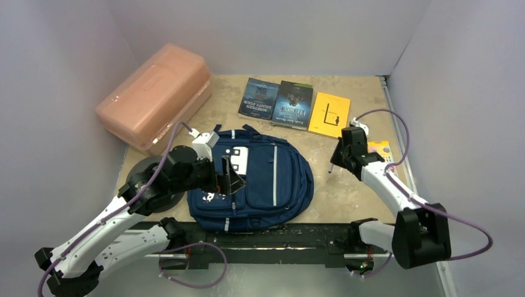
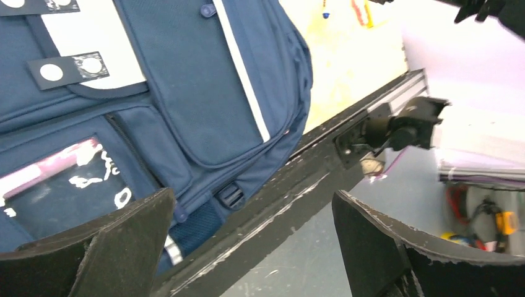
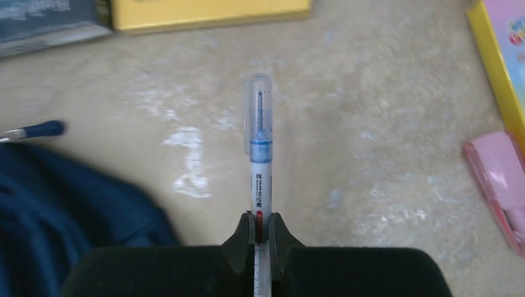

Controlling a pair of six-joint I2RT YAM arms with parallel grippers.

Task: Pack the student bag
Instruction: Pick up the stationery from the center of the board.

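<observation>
The student bag (image 1: 272, 182), a navy backpack with grey stripes, lies flat at the table's middle, its front up. My left gripper (image 1: 231, 176) hovers over the bag's left part, wide open with nothing between its fingers (image 2: 111, 244); the left wrist view shows the bag's (image 2: 198, 93) front pockets and the table's front rail. To the right of the bag, my right gripper (image 1: 338, 158) is shut on a white pen (image 3: 260, 142) with a clear cap and blue tip. The pen sticks out past the fingertips (image 3: 277, 232), above bare table, its end (image 1: 330, 168) hanging down.
A salmon-pink plastic box (image 1: 155, 96) stands at the back left. Three books (image 1: 293, 104) lie in a row at the back. A yellow-edged booklet (image 1: 379, 148) and a pink item (image 3: 498, 179) lie at the right. A blue-tipped zipper pull is on the bag. A black rail (image 1: 278, 235) runs along the front.
</observation>
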